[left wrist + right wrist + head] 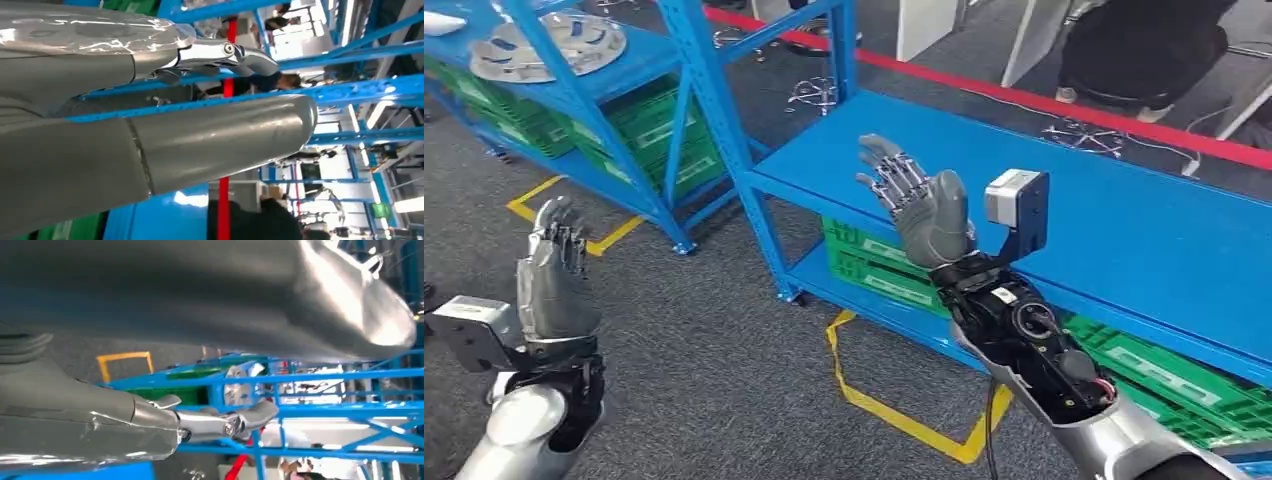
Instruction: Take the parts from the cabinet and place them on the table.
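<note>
A round silver part (546, 45) lies on the upper shelf of the blue cabinet (574, 95) at the far left, with a pale part (439, 22) beside it at the picture's edge. My right hand (921, 203) is raised in front of the nearer blue shelf (1124, 230), its fingers spread and nothing in it. My left hand (554, 275) is held up at the lower left over the grey floor, fingers straight, holding nothing. In the wrist views the thumb (210, 145) and fingers (220, 422) stand apart with racking and people beyond them.
Green crates (879, 265) fill the lower shelves of both racks. Yellow tape (904, 415) marks the grey carpet by the rack's feet. A red line (1024, 95) crosses the floor behind, and a person in dark clothes (1144, 50) sits at the far right.
</note>
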